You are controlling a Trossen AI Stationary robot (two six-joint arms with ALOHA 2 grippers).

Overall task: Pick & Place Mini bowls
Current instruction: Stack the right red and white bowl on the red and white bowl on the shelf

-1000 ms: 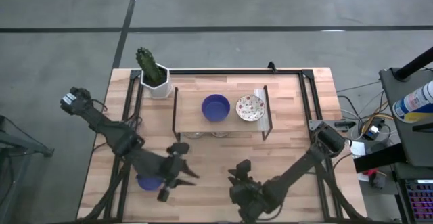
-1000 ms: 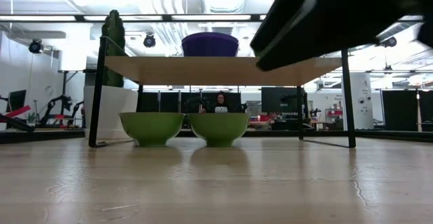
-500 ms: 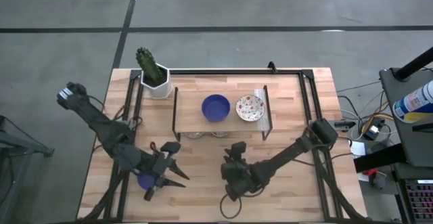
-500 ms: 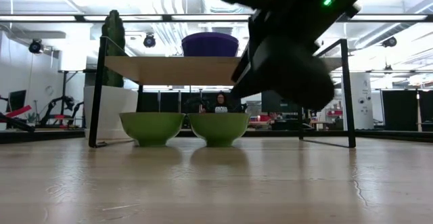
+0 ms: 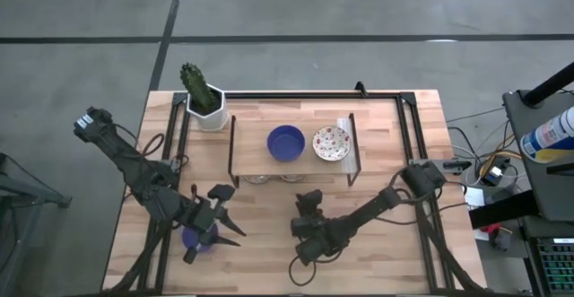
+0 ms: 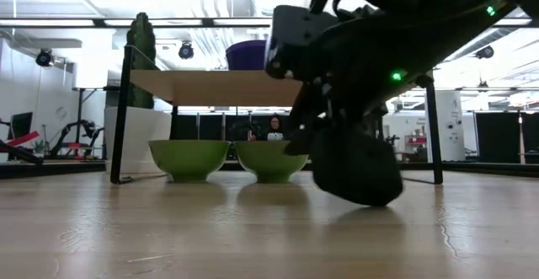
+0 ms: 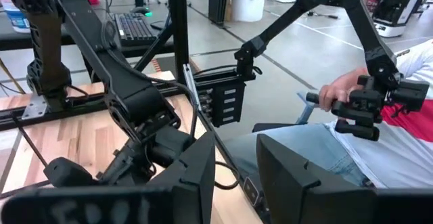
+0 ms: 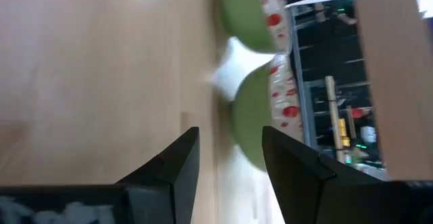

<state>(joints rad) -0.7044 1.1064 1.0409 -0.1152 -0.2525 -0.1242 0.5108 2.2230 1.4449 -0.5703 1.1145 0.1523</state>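
Since a second ago your right gripper has swung up from the near edge of the table toward the shelf and dropped low, so it now hangs close to the wood in the low view, while your left gripper has slid back toward its own side. Your right fingers stand spread with nothing between them, and just ahead of them sit the two green-sided bowls with red-speckled rims, tucked under the shelf. That looks like the approach step of a pick. Next you probably need to ease the open fingers forward and line one of them over the nearer rim before closing, keeping clear of the shelf board above. Your left fingers are also parted and grip nothing; a blue bowl lies on the table right beneath that gripper, partly hidden by it, but they do not touch. Farther beyond your right gripper, on top of the shelf, another blue bowl and a speckled white one already sit side by side.
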